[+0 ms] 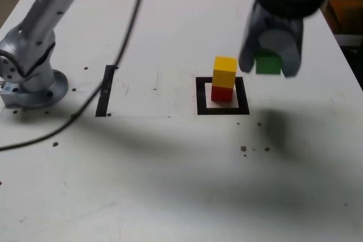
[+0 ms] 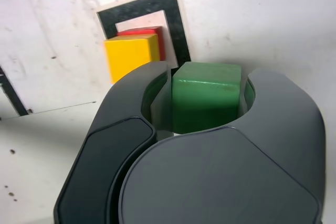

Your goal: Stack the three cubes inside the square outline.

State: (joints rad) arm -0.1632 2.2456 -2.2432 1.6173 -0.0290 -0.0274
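Looks like a robotics lab or test bench; a jointed metal arm (image 1: 35, 60) stands on a round base bolted to a white counter (image 1: 153, 168), with a loose dark cable (image 1: 91, 97) crossing the view; black tape marks (image 1: 105, 92) and a taped square (image 1: 202, 97) lay out the surface, which is scuffed and dotted with dark specks.

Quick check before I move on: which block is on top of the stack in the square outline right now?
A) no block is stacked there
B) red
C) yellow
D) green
C: the yellow block sits on the red one inside the square outline, while the green block is up in the end effector.
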